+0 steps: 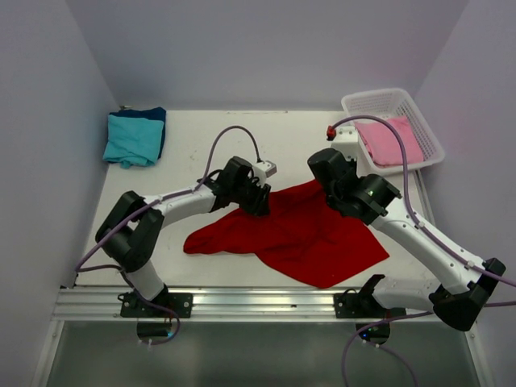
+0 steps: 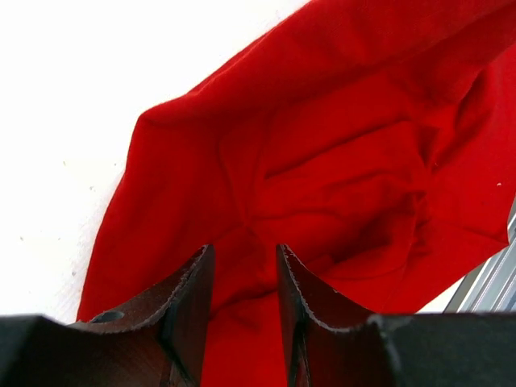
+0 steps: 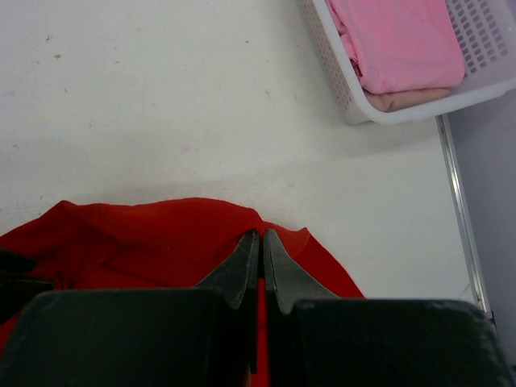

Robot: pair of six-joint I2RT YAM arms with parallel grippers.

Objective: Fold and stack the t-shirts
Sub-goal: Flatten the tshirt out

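The red t-shirt (image 1: 294, 234) lies crumpled and spread in the middle of the table. My left gripper (image 1: 260, 205) is at its far left edge. In the left wrist view it (image 2: 244, 254) is open, jaws apart over the red cloth (image 2: 347, 145), with cloth showing in the gap. My right gripper (image 1: 328, 190) is at the shirt's far right edge. In the right wrist view it (image 3: 261, 235) is shut on a raised fold of the red t-shirt (image 3: 145, 242). A teal t-shirt (image 1: 131, 137) lies folded on a dark blue one (image 1: 160, 115) at the far left.
A white lattice basket (image 1: 387, 97) at the far right corner holds a folded pink t-shirt (image 1: 393, 141). Both also show in the right wrist view, the basket (image 3: 330, 56) and the pink t-shirt (image 3: 399, 40). A metal rail (image 1: 242, 302) runs along the near edge.
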